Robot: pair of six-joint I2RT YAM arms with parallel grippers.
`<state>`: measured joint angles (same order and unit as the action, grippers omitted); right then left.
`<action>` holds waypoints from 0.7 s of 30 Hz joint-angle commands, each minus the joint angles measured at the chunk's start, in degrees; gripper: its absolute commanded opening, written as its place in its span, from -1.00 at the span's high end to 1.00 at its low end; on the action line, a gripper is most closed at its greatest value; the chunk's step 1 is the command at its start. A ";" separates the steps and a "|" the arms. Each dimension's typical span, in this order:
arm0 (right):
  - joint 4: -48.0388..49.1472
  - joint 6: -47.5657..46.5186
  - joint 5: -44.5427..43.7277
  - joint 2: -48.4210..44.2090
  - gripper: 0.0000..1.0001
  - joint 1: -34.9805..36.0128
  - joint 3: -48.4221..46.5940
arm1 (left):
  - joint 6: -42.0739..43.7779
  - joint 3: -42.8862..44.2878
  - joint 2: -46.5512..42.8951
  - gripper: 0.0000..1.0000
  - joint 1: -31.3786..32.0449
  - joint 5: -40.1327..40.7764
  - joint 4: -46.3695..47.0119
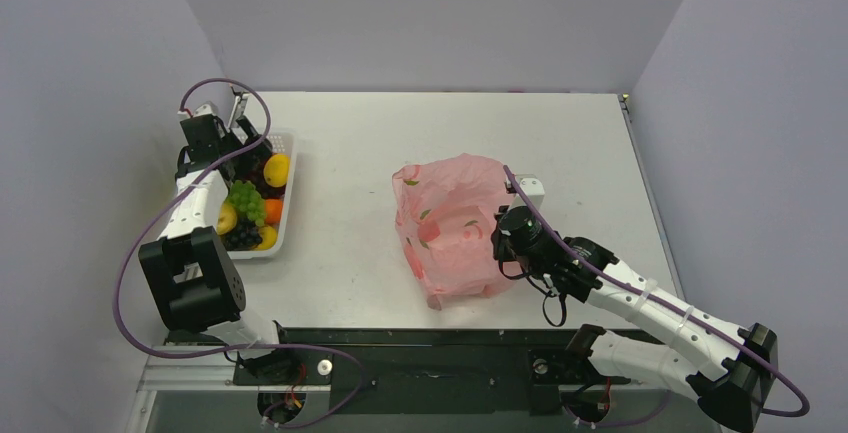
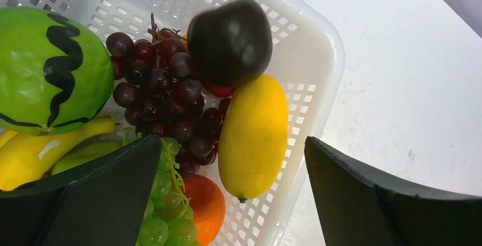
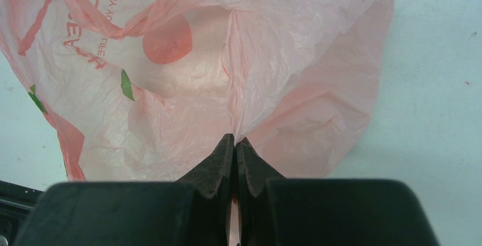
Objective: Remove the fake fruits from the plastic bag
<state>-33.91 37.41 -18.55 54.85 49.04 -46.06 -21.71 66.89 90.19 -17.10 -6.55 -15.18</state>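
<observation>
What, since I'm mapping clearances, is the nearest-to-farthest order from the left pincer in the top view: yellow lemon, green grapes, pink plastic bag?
1. yellow lemon: far end of the white basket, just right of the left pincer.
2. green grapes: mid-basket, toward the arm bases.
3. pink plastic bag: far off to the right, past the basket.

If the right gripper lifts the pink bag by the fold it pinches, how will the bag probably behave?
Probably floppy: the bag is thin, wrinkled film, bunched where the right gripper pinches it, so it should sag rather than keep shape. Likely light for its size, being see-through film. The glossy fold may slip, since only a narrow pleat is held.
</observation>
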 commanded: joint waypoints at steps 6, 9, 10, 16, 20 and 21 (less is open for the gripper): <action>1.33 0.89 -0.97 -0.92 1.00 -0.51 -1.74 | 1.18 0.01 -3.14 -0.95 -0.53 -3.10 4.11; 0.89 0.68 -2.22 -1.33 1.00 -0.46 -1.83 | 1.36 -0.91 -4.34 -0.94 -0.55 -3.59 4.74; 0.39 0.66 -3.79 -1.33 1.00 -0.53 -2.21 | 1.27 -1.16 -4.64 -0.95 -0.51 -3.90 5.12; -5.53 0.85 -14.15 -1.19 0.98 -2.62 -5.68 | 0.99 -4.54 -8.26 -0.95 0.93 -6.13 8.00; -7.94 0.85 -15.64 -2.04 0.88 -7.43 -6.93 | 2.98 -5.06 -10.94 -0.95 5.26 -5.82 7.70; -8.08 0.53 -15.01 -2.89 0.88 -8.37 -7.04 | 3.76 -5.35 -12.31 -0.95 6.08 -5.77 7.82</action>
<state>-39.62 38.04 -29.19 54.59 44.25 -50.52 -21.08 61.98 82.61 -14.92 -10.79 -11.27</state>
